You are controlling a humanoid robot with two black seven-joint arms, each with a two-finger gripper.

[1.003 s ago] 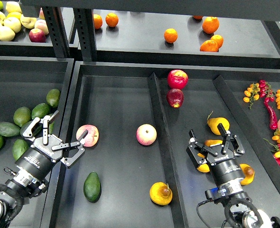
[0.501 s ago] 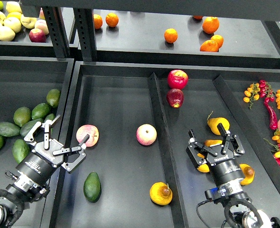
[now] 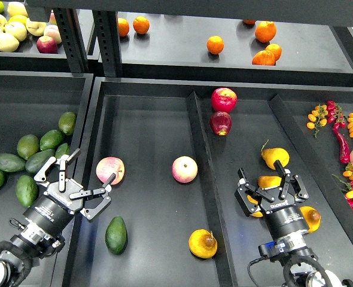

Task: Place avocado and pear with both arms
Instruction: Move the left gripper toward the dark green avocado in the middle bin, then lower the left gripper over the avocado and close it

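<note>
A dark green avocado [image 3: 116, 235] lies alone at the front of the middle tray. A yellow-orange pear [image 3: 203, 243] with a brown patch by its stem lies to its right in the same tray. My left gripper [image 3: 81, 179] is open and empty, above and left of the avocado, over the tray's left wall. My right gripper [image 3: 271, 186] is open and empty over the right compartment, right of the pear, above several yellow pears [image 3: 274, 157].
Several green avocados [image 3: 28, 145] lie in the left bin. Two pale red apples [image 3: 184, 169] lie in the middle tray, two dark red apples [image 3: 223, 99] right of the divider [image 3: 201, 173]. Oranges [image 3: 215, 44] sit on the back shelf. Chillies and small tomatoes [image 3: 344, 134] lie at the right.
My left gripper has drawn back and down toward the front, still open. My right gripper has barely moved. The fruit has not moved.
</note>
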